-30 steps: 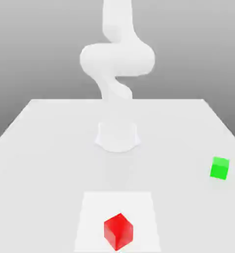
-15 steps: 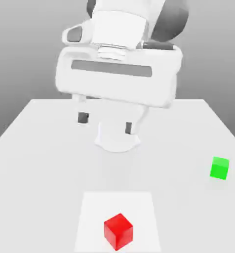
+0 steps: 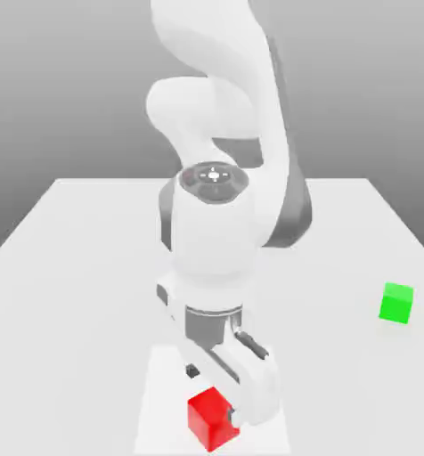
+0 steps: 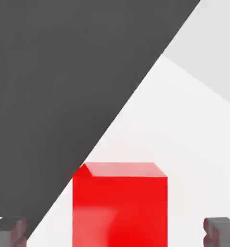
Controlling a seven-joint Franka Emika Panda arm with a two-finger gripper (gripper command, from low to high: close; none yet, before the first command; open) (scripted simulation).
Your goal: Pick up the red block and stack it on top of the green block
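Observation:
The red block [image 3: 210,422] sits on the white table near the front edge, on a lighter square patch [image 3: 162,392]. My gripper [image 3: 214,395] has come down right at the block, its hand slanted over it. In the hand view the red block [image 4: 120,205] lies between the two dark fingertips [image 4: 222,231], with a gap on each side; the gripper [image 4: 115,232] is open and touches nothing. The green block [image 3: 396,303] stands alone on the table at the exterior view's right, well apart from the gripper.
The white table [image 3: 73,267] spreads flat around the arm's base. The bulky white arm [image 3: 217,223] rises in the middle, between the table's back and the red block. In the hand view a dark grey backdrop [image 4: 64,72] lies beyond the table's edge.
The hand has dropped from high above the table's middle down to the red block at the front. Neither block has moved, and the jaws stay wide.

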